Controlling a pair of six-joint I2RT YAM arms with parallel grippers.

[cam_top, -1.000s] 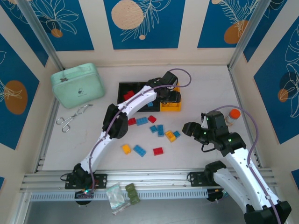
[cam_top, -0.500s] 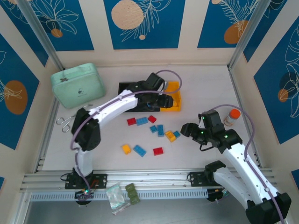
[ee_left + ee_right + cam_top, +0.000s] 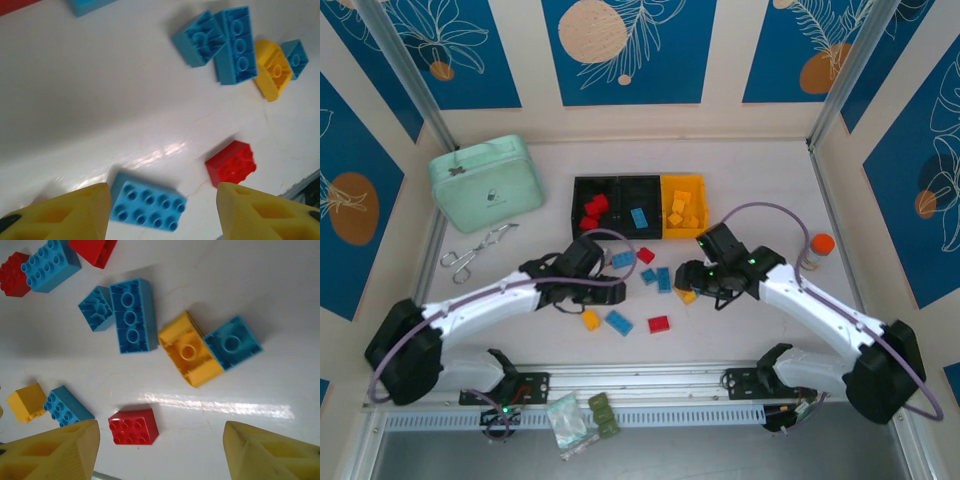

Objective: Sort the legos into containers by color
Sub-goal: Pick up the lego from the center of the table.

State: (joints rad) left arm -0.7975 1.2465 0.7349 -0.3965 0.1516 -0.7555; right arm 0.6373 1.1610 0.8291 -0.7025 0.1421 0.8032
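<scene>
Blue eight-stud lego [image 3: 148, 207]: flat on the table [image 3: 100, 100], studs up, directly under the left gripper [image 3: 161, 202]; jaws parted, nothing held. Long axis nearly in line with the closing direction; judged to need a wrist turn before descent. Red lego [image 3: 231, 163] just beside, toward the right-hand finger. Right gripper [image 3: 161, 436]: likewise spread and empty, farther off, above a yellow lego [image 3: 190, 356] touching a teal lego [image 3: 232, 342]. Containers [image 3: 620, 181] well beyond: red pieces in the left bin, one blue in the middle, yellow in the yellow bin; exact counts unclear from above.
</scene>
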